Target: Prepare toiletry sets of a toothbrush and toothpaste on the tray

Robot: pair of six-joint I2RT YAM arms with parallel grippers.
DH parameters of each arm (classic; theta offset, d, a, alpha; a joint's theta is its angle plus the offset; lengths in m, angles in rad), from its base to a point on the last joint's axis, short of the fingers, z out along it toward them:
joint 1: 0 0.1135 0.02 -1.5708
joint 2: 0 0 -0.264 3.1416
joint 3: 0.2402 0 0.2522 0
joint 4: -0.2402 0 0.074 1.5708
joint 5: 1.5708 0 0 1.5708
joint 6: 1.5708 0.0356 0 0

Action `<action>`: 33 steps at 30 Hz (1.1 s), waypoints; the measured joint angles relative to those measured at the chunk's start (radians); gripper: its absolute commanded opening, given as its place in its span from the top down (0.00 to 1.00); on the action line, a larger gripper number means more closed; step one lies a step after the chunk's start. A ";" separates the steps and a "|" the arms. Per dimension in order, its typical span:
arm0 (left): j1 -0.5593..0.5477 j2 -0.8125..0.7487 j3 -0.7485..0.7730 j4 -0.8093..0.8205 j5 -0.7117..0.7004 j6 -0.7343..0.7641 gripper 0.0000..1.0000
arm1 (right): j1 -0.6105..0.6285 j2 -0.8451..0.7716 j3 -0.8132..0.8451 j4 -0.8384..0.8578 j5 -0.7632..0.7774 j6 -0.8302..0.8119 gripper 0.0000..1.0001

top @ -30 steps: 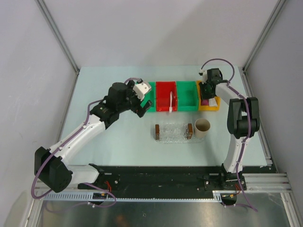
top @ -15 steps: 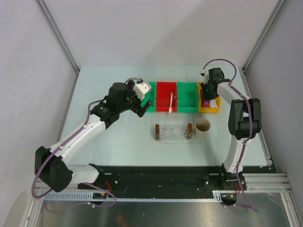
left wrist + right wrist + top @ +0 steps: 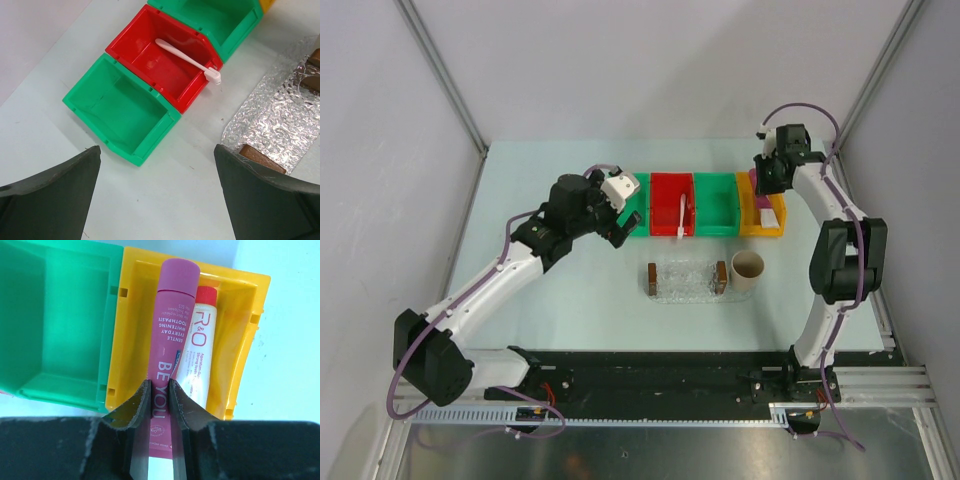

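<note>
Pinching flat pink toothpaste tube (image 3: pixel 172 315) w/ R fingers (image 3: pixel 142 400)

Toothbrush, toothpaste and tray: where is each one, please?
toothbrush (image 3: pixel 185 58): left wrist view, middle of its white handle.
toothpaste (image 3: pixel 172 330): right wrist view, its pink body.
tray (image 3: pixel 685 281): top view, its bare clear floor.

Grey walls (image 3: pixel 650 70), pale-green table (image 3: pixel 580 300), alu posts (image 3: pixel 442 75)

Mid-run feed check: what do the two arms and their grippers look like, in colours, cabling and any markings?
Both match. The left arm and right arm have white link shells, black joint housings, and a purple cable looping alongside. The left gripper and right gripper carry dark matte wedge-shaped fingers. No markings or sleeves show.
</note>
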 measured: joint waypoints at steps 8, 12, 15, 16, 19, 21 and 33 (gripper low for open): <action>0.000 0.021 0.012 -0.001 0.041 -0.006 0.00 | -0.016 -0.053 0.078 -0.091 -0.166 -0.004 0.89; 0.000 0.048 0.075 -0.011 0.092 -0.018 0.00 | -0.016 -0.086 0.176 -0.161 -0.305 -0.008 0.89; -0.023 0.052 0.134 -0.010 0.094 -0.006 0.00 | -0.009 -0.116 0.222 -0.204 -0.411 -0.012 0.89; -0.046 0.051 0.154 -0.005 0.075 0.016 0.00 | -0.004 -0.130 0.229 -0.222 -0.453 -0.015 0.89; -0.131 0.049 0.182 0.010 0.016 0.115 0.00 | 0.021 -0.150 0.230 -0.273 -0.546 -0.029 0.89; -0.195 0.048 0.184 0.013 -0.026 0.204 0.00 | 0.051 -0.151 0.229 -0.307 -0.591 -0.047 0.89; -0.334 0.068 0.196 0.009 -0.212 0.646 0.00 | 0.182 -0.151 0.212 -0.443 -0.736 -0.153 0.89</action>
